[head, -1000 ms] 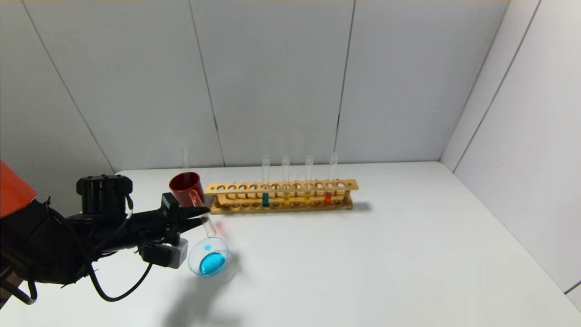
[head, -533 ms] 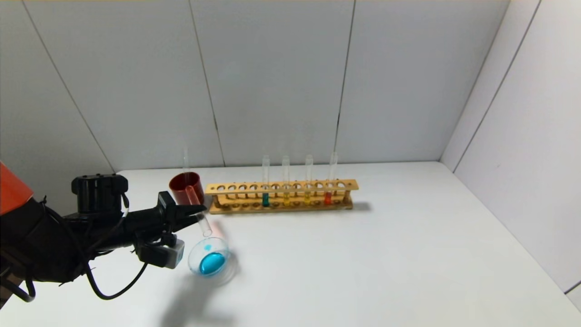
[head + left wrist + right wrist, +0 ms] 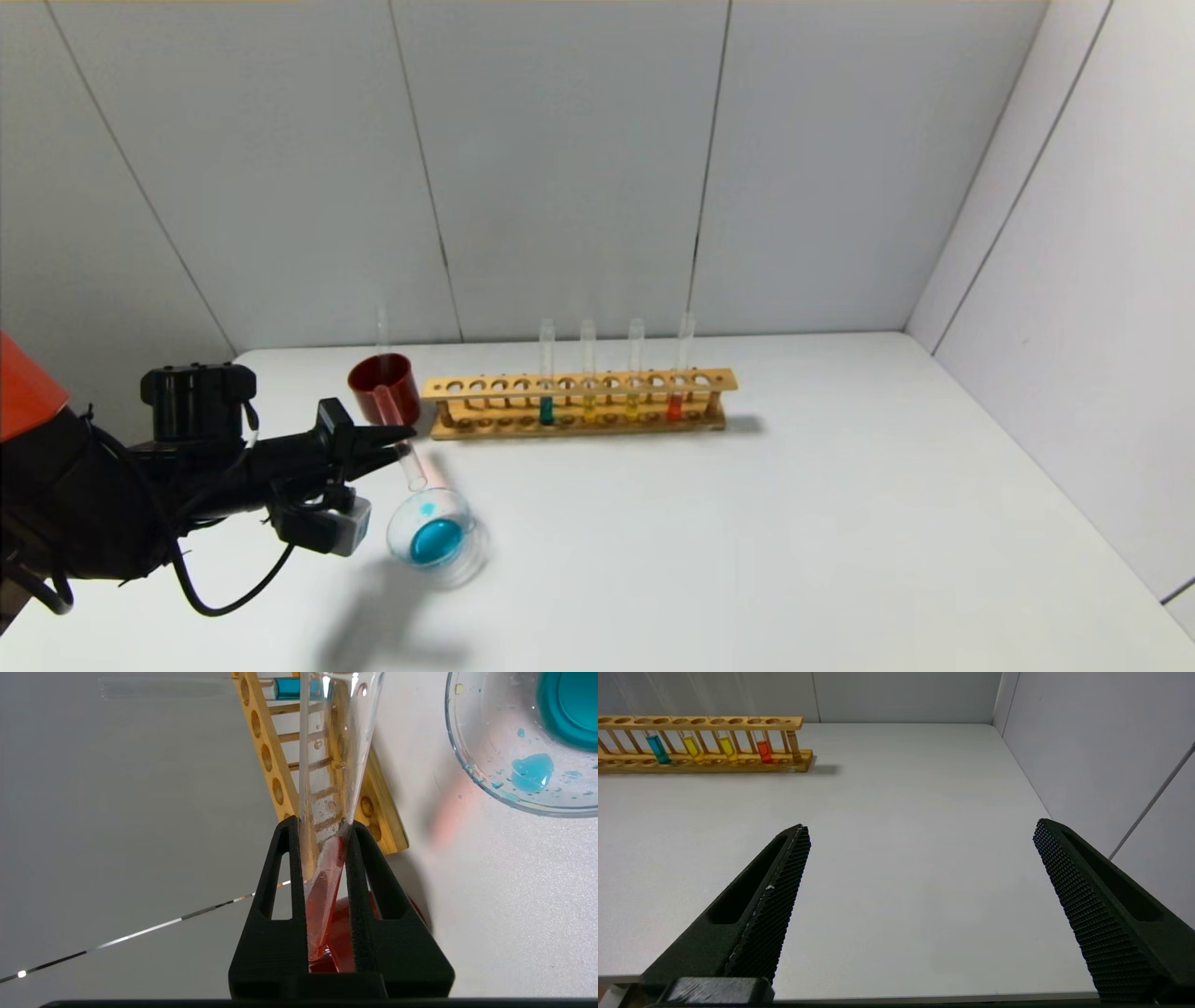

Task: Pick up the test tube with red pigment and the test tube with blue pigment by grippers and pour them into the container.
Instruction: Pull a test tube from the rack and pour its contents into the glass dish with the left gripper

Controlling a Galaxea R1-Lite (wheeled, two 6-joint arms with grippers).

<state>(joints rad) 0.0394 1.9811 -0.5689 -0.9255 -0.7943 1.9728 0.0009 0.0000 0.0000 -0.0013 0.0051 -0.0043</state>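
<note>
While its red liquid pools toward the gripped end, the slender clear glass test tube with red pigment (image 3: 327,858) is held nearly level just beside the rim of the low round clear glass container (image 3: 431,532), which holds blue liquid. The black two-fingered left gripper (image 3: 397,439) clamps it between both fingers (image 3: 362,896). Just behind stand the dark red opaque cup (image 3: 383,385) and the long wooden tube rack (image 3: 579,403) on the white table (image 3: 747,541). The right gripper (image 3: 920,868) hangs over bare table, fingers spread wide.
</note>
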